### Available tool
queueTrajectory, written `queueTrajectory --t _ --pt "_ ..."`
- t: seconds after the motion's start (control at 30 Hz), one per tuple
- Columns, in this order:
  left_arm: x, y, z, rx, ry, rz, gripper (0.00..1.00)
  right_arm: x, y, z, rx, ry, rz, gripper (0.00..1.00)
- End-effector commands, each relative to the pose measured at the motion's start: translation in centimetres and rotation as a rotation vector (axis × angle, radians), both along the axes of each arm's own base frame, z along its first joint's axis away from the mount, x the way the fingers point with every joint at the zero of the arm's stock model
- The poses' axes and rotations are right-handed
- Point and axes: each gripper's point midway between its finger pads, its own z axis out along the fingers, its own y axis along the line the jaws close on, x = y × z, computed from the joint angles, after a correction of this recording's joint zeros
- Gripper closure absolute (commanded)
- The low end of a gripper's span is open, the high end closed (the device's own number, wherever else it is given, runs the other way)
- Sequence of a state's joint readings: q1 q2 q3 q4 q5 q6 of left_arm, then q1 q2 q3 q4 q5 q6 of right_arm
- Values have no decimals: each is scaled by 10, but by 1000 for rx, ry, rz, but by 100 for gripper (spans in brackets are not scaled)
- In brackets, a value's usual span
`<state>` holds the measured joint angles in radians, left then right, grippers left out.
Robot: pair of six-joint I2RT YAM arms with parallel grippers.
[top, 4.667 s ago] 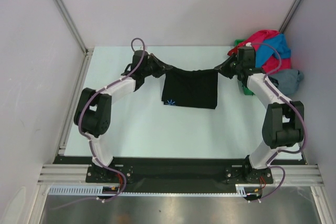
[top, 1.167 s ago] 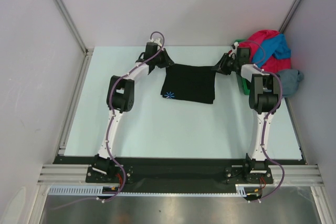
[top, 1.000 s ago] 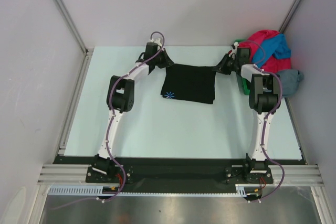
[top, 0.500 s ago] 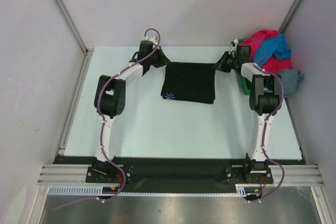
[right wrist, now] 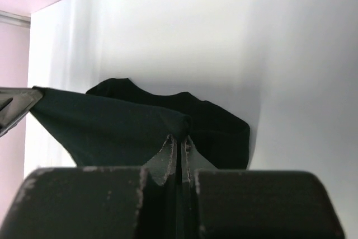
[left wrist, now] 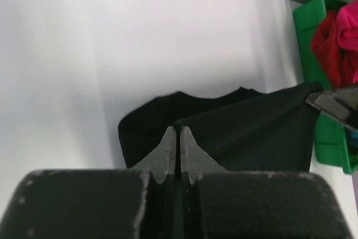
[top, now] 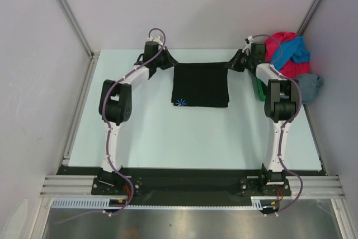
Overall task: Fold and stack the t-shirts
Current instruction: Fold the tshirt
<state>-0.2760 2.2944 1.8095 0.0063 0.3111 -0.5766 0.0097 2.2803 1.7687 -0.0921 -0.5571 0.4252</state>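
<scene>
1. Top external view showed the plain black cloth t-shirt [top: 200, 85] in the upper middle of the frame, spread as a rough rectangle on the pale flat table [top: 168, 138].
2. A small blue-white starburst print [top: 179, 103] sat at the shirt's lower left corner.
3. The left gripper [top: 169, 64] met the shirt's upper left corner, and the right gripper [top: 231, 65] met its upper right corner.
4. Both wrist views showed each gripper's jaws clenched on a pinch of the black cloth.
5. In those views the pinched edge ran taut from one gripper to the other, raised above a lower layer of the same shirt that lay flat on the table.
6. At the upper right of the top view, a heap of other shirts was bunched together: a red-pink cloth t-shirt [top: 278, 45], a bright blue cloth t-shirt [top: 298, 51] and, lower, a grey cloth t-shirt [top: 309, 85].
7. A green plastic bin [top: 259, 89] showed just beside the right arm, under that heap.
</scene>
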Motion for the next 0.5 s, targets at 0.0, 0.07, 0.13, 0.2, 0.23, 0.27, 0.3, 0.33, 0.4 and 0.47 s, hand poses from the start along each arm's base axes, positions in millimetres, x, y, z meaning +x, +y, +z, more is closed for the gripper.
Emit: queueTrajectory --t 0.0,0.07,0.13,0.2,0.23,0.27,0.3,0.33,0.4,0.47 --pt "30 18 1 -31 -16 63 96 20 -13 2 -24 -47 -28 100" --pt "37 15 -7 -45 -7 62 93 23 -13 0 -24 -50 -30 100" --pt "43 11 -12 -59 -2 59 89 23 -13 -8 -23 -37 -31 100" --pt "48 12 -12 -58 -9 74 88 26 -14 -12 -19 -39 -34 100" --pt "50 13 -12 -54 -15 79 87 28 -14 -19 -21 -32 -34 98" --pt "50 15 -16 -42 -8 83 87 30 -15 -24 -21 -26 -35 96" --pt "50 20 -20 -14 8 111 87 39 -17 -18 -22 -47 -36 92" --pt "54 23 -14 9 -11 114 83 40 -19 -20 -28 -25 -34 90" --pt "56 32 -13 68 0 141 73 44 -26 -36 -44 16 -45 80" --pt "65 44 10 149 -63 162 61 47 -37 -25 -112 14 -60 76"
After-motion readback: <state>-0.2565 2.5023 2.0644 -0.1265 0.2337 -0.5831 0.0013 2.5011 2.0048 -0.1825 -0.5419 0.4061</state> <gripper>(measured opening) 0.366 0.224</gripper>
